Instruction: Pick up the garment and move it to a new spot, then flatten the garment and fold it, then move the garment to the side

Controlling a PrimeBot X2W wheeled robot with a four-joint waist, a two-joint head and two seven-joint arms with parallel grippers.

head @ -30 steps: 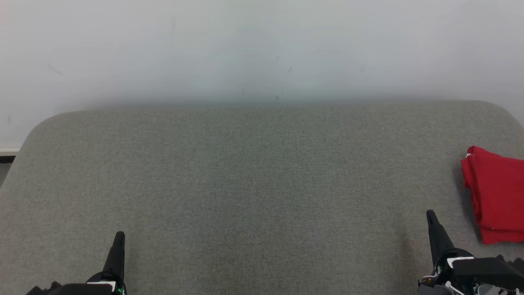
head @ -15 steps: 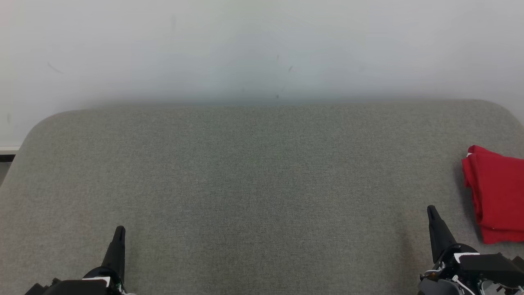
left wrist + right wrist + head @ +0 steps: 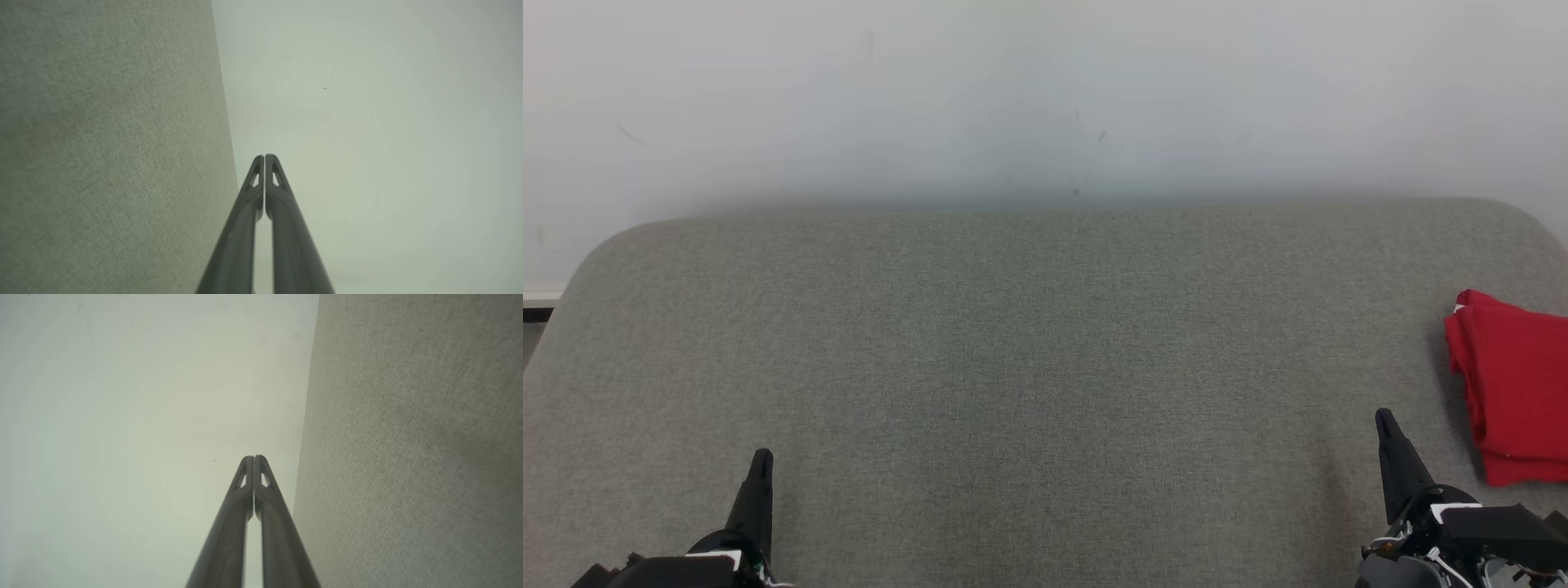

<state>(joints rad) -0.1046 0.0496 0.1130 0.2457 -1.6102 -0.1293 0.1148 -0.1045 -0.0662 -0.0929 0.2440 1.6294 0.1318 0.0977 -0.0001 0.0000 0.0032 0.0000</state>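
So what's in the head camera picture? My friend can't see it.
A folded red garment lies at the picture's right edge, on a wide grey fabric surface. The left gripper and right gripper, both shut, point up from the bottom corners, holding nothing. A pale wall stands behind.
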